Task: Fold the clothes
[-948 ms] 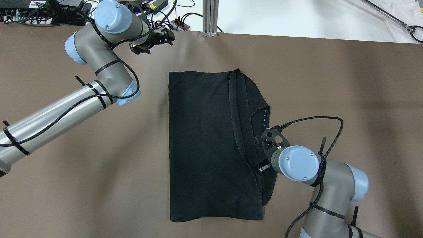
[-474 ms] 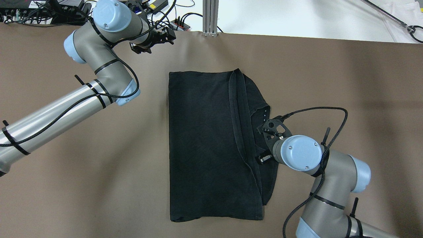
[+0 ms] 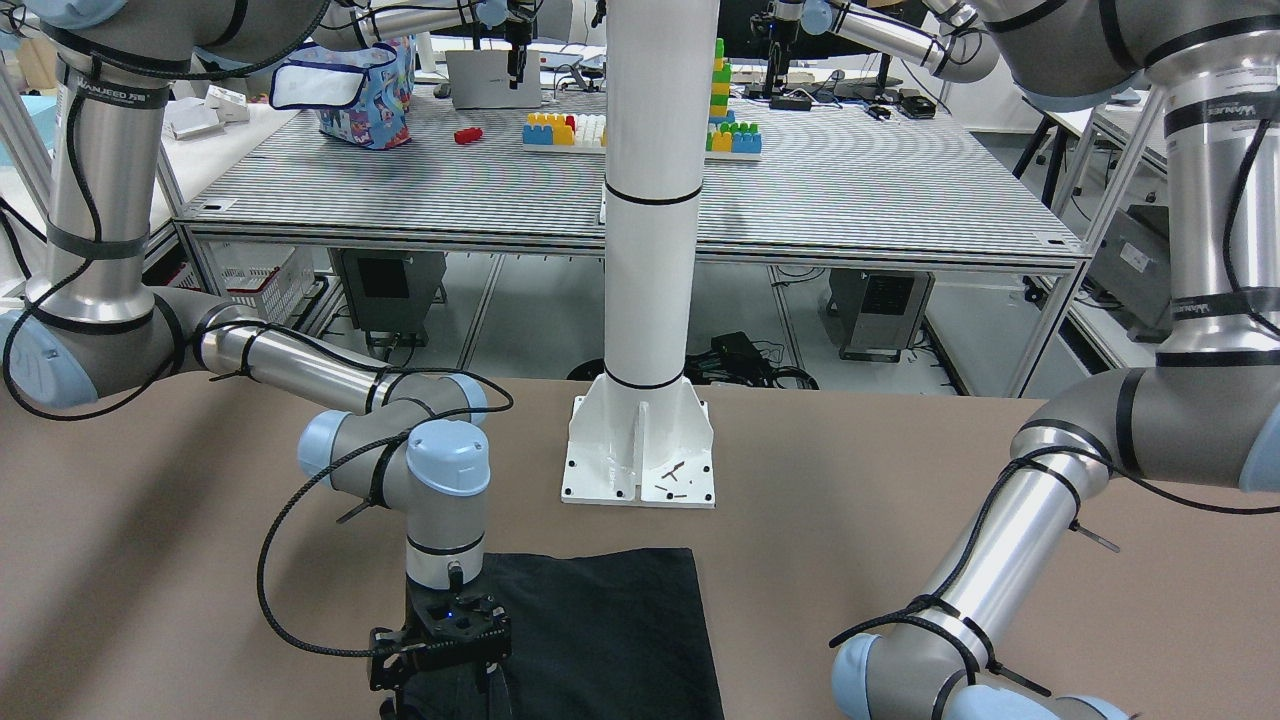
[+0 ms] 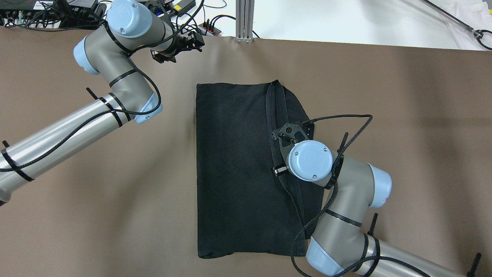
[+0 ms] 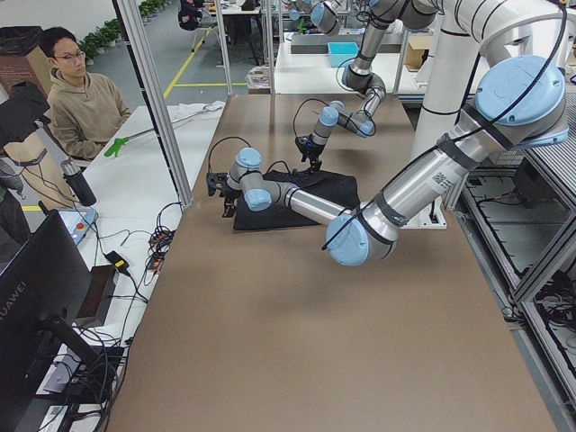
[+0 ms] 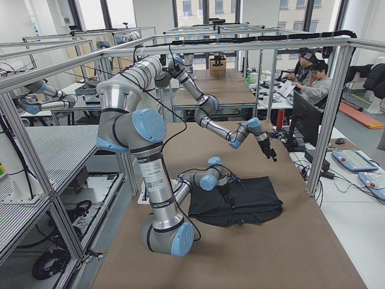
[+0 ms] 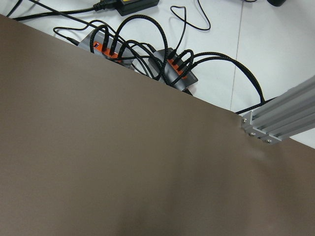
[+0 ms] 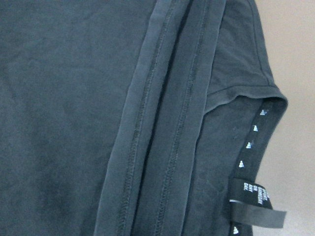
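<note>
Brown table [image 4: 384,96] in a lab w/ other rigs behind; white pillar [image 3: 648,250] bolted at the robot's side of it. The clothes [image 4: 230,161], one black garment, lie flat mid-table, long axis running away from the robot (top-to-bottom in overhead view). Right-hand part is doubled over: a hem band [image 8: 162,123] runs along that long axis, w/ a sleeve edge & label tab [image 8: 251,196] just beside it toward the right.

Right gripper [image 3: 442,660] is directly above the hem band, about mid-length, pointing down. Its fingertips are cut off in front view, but the fingers are apart, not together or pinching cloth. Left gripper [image 4: 180,46] is well apart from the garment, off its far-left corner near the table's far edge; its cam sees only bare table & power strips [image 7: 147,54], fingers are apart too.

Judgement: right arm is much the nearer, so next move is its own. Garment lies straight below the tool, so any grab or tuck would follow the hem line, then carry leftward across the short axis
</note>
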{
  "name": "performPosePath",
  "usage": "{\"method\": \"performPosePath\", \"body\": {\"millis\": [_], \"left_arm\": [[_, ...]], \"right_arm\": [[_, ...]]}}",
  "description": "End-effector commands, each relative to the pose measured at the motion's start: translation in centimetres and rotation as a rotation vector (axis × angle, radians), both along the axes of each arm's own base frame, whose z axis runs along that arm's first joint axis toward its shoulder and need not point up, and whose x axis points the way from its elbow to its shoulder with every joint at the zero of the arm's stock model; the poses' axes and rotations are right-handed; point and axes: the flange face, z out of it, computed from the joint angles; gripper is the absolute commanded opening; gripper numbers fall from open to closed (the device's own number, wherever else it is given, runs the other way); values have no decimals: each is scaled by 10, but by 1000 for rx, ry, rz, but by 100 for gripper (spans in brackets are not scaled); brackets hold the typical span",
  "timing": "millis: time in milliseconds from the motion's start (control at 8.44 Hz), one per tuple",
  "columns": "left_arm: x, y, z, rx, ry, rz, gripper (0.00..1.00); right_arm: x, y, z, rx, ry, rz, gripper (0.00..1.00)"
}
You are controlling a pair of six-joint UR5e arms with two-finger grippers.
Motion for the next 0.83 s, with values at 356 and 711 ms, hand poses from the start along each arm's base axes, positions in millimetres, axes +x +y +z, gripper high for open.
{"method": "performPosePath", "body": {"millis": [356,711], "left_arm": [[0,4,-3,-9,12,-5,100],[1,4,-5,-11,10,-4,100]], "right_arm": [[-39,7,10,-46,19,2,95],[-40,5,18,-44,36,-6,95]]}}
